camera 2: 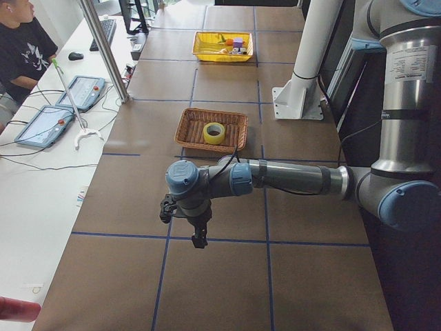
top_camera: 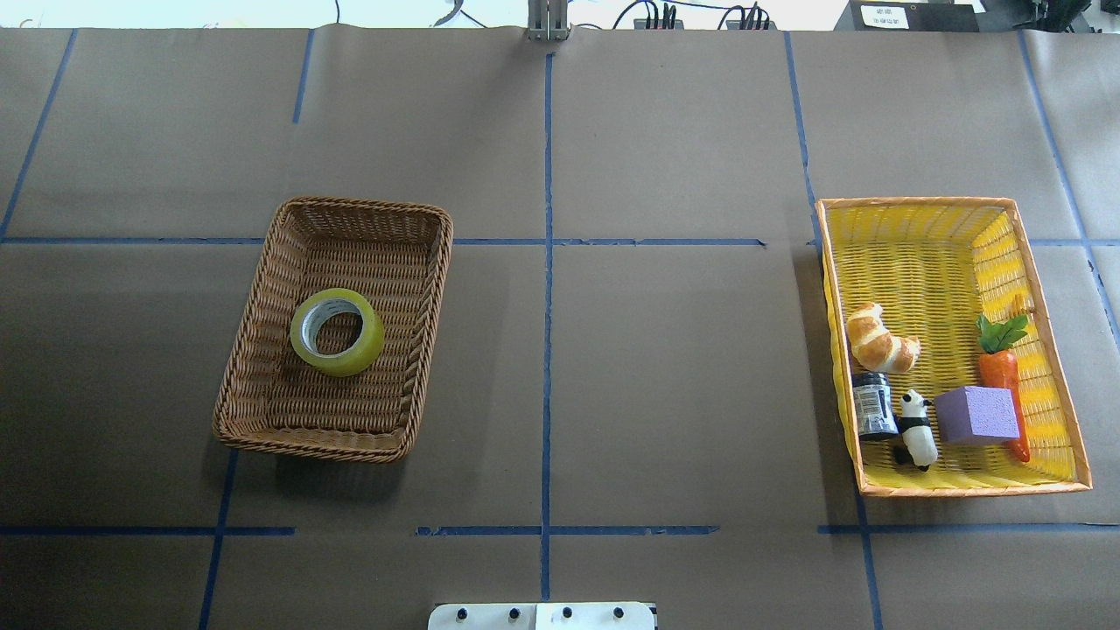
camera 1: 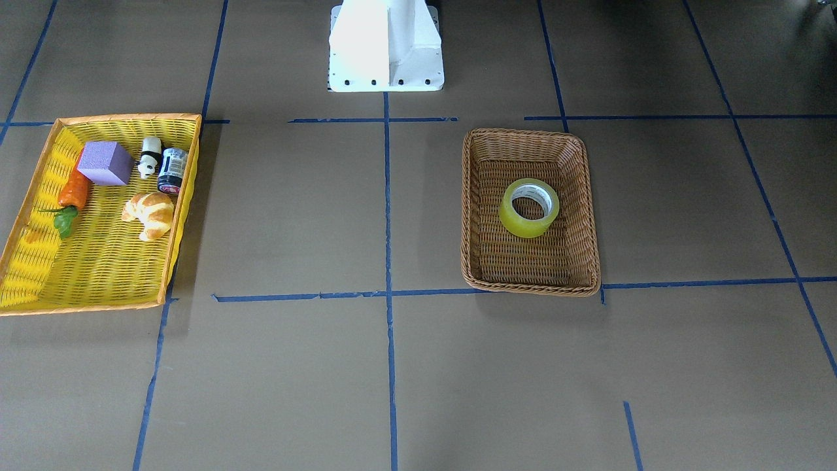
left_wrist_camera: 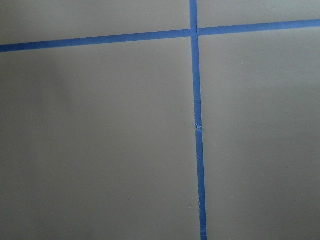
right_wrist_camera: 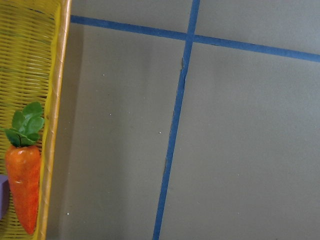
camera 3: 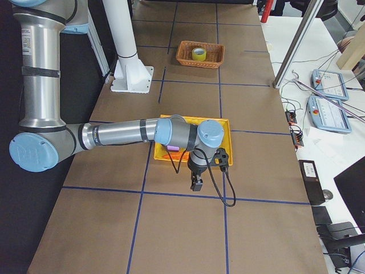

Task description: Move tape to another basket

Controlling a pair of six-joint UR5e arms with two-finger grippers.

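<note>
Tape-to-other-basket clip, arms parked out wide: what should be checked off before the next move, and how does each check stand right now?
1. Translucent yellow roll of packing tape lies flat, hole up, inside the brown woven wicker basket: ok.
2. Nothing rests on or against the tape: ok.
3. Bright yellow, orange-rimmed woven tray has bare floor at its far end for a drop: ok.
4. Left gripper open for a grasp: cannot tell, it shows only in the side view.
5. Right gripper, outside the tray's rim, open: cannot tell, same reason.
</note>
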